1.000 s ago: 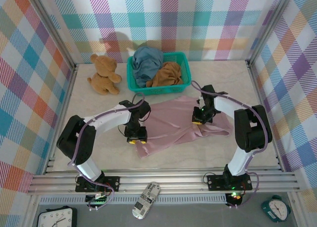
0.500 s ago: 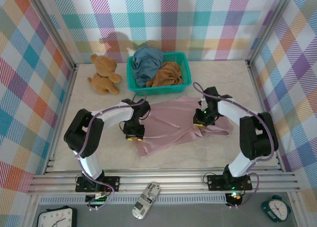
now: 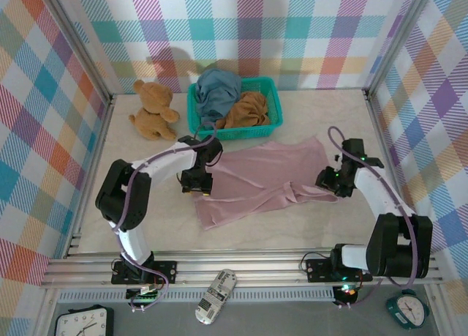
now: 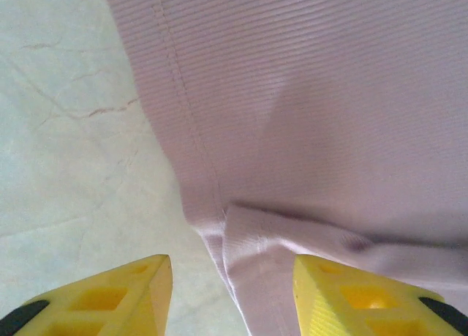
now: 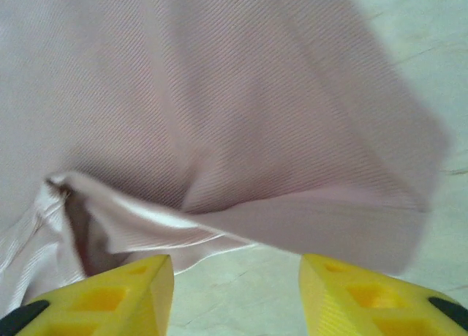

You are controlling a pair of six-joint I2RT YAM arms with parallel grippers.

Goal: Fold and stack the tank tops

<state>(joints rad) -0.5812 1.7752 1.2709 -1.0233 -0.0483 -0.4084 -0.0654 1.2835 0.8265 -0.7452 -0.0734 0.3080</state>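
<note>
A dusty pink ribbed cloth tank top [image 3: 267, 176] lies spread mid-table, seemingly laid out for folding. The left gripper [image 4: 230, 269] and right gripper [image 5: 234, 269] hover at its opposite ends, fingers parted, grasping nothing. The slate blue top [image 3: 216, 87] and ochre brown top [image 3: 248, 110] sit bunched in a teal plastic mesh basket [image 3: 241, 133].

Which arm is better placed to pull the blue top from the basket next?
Left, probably: the left gripper is close to the basket end holding the blue top; the right gripper is farther off.
</note>
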